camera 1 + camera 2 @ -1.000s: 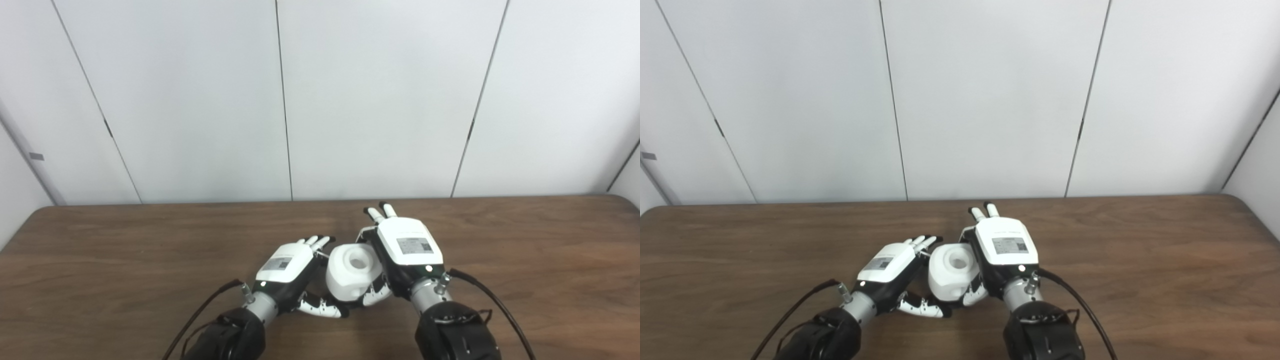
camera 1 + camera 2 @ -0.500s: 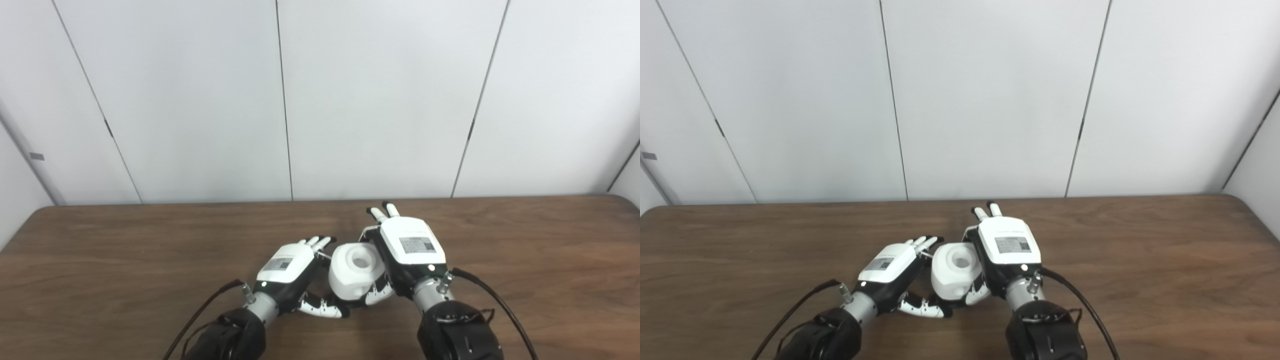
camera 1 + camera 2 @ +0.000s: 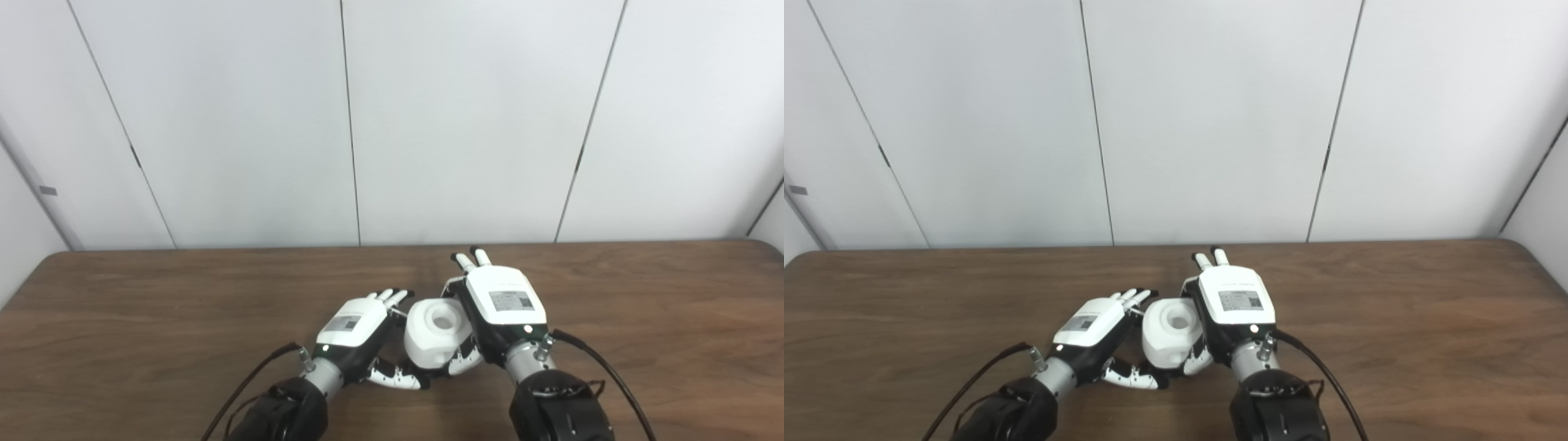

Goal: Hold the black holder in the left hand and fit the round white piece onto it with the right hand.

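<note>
The round white piece (image 3: 436, 334), a chunky white block with a round hole on top, sits between my two hands low over the table. My right hand (image 3: 503, 300) presses its palm against the piece's right side, thumb (image 3: 460, 362) curled on its front and two fingers pointing straight away. My left hand (image 3: 355, 323) is open beside the piece's left side, fingers straight and thumb (image 3: 395, 378) stretched under the piece's front. No black holder shows clearly; anything under or behind the white piece is hidden.
The brown wooden table (image 3: 643, 294) runs wide to both sides, its far edge against a white panelled wall (image 3: 465, 122). Black cables (image 3: 606, 373) trail from both wrists toward the near edge.
The whole picture has shifted a few pixels to the right. Both hands and the white piece keep the same pose between them.
</note>
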You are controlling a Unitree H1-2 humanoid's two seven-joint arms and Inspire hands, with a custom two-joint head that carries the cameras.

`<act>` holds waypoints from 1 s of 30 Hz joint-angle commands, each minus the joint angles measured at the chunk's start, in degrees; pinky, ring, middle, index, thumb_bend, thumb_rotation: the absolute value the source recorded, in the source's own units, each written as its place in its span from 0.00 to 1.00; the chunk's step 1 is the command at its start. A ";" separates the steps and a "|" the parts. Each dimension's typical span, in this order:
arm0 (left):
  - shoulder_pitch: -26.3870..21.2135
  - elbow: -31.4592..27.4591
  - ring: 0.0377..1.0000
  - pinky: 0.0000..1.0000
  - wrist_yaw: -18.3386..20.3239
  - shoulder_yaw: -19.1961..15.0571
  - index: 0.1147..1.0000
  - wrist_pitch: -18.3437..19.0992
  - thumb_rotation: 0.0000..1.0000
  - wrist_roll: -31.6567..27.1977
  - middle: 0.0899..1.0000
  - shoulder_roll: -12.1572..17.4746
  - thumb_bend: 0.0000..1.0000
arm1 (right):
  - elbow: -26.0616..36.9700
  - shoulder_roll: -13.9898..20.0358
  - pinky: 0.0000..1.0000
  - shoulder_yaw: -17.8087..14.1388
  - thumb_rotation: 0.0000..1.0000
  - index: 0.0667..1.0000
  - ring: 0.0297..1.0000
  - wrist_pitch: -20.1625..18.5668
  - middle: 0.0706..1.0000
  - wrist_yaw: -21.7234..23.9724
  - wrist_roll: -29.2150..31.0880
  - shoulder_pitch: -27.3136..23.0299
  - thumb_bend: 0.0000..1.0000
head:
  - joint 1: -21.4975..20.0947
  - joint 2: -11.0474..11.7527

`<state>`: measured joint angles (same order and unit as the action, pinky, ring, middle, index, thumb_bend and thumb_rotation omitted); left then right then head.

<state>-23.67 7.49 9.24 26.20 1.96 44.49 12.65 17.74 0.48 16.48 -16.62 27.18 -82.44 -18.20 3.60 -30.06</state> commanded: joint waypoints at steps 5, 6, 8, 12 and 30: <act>-0.43 -0.94 1.00 1.00 0.42 0.46 0.41 -0.32 0.05 0.35 0.98 -0.34 0.52 | 0.64 -0.53 0.69 -0.13 0.14 0.45 1.00 -0.33 0.95 0.58 0.18 -1.14 0.52 | -0.15 0.13; -0.45 -0.91 1.00 1.00 0.38 0.49 0.41 -0.32 0.05 0.46 0.98 -0.34 0.52 | 0.70 -0.50 0.70 -0.16 0.14 0.45 1.00 -0.34 0.95 0.77 0.25 -1.18 0.52 | -0.21 0.20; -0.46 -0.84 1.00 1.00 0.21 0.57 0.41 -0.55 0.05 0.60 0.97 -0.29 0.52 | 0.86 -0.42 0.69 -0.17 0.14 0.45 1.00 -0.31 0.95 1.16 0.20 -1.23 0.52 | -0.21 0.20; -0.48 -0.69 1.00 1.00 0.07 0.57 0.41 -0.71 0.05 0.48 0.97 -0.32 0.52 | 1.20 -0.34 0.67 -0.29 0.15 0.45 1.00 -0.25 0.95 1.76 0.38 -1.33 0.52 | -0.21 0.41; -0.40 -0.51 1.00 1.00 0.48 0.42 0.41 -0.34 0.05 0.09 0.98 -0.37 0.52 | 1.45 -0.34 0.70 -0.34 0.30 0.56 1.00 -0.92 0.98 3.95 1.55 -1.53 0.77 | -0.32 1.26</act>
<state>-23.61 7.49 9.33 26.13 1.96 44.31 12.65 18.05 0.48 16.05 -17.62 30.52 -81.30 -18.87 3.25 -28.74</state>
